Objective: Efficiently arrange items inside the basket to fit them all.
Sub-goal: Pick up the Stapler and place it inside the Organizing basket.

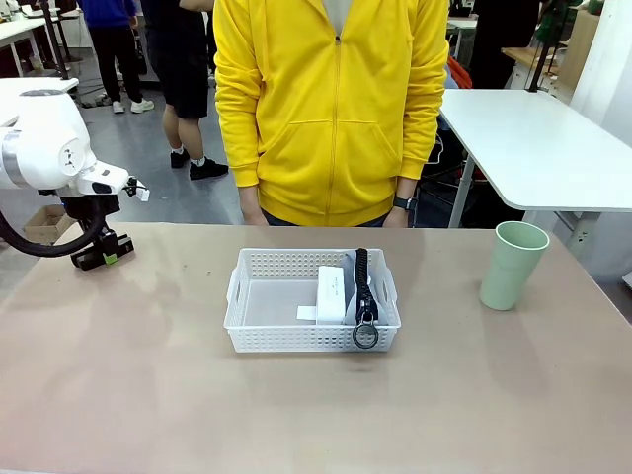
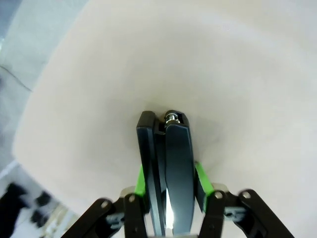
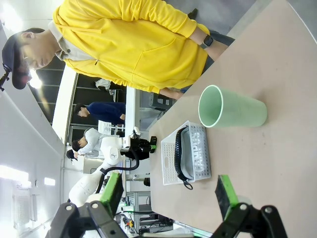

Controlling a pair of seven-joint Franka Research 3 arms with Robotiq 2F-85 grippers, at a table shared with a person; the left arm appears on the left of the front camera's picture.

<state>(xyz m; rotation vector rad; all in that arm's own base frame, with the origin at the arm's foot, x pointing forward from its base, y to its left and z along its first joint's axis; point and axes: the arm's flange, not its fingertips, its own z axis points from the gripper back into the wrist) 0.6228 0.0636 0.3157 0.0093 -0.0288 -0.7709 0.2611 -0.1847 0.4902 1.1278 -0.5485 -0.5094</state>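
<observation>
We've got the left arm (image 1: pixel 44 148), left of the basket (image 1: pixel 242 296): glossy white shell, thick black cable looping under it. The left gripper (image 2: pixel 171 181) is black, silver screws, green pads (image 2: pixel 202 179); the right gripper (image 3: pixel 168 194) matches. Behind the basket, a person (image 1: pixel 331 109) in a yellow zip hoodie, dark wristwatch (image 1: pixel 403 203).

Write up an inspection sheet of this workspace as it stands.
Surface: beige table, no spills seen.
Job's things: white basket mid-table holds the small white box and the grey CAMPUS pouch, which stands on edge along the basket's right side; pale green cup upright on the table, outside the basket; slim black stapler in the left gripper.
Clutter: nothing seen.
Grippers: left gripper shut on the stapler near the table's far left; right gripper open.
Cables: black hose loops under the left arm.
Surroundings: person in a yellow hoodie at the far side; white table behind.
</observation>
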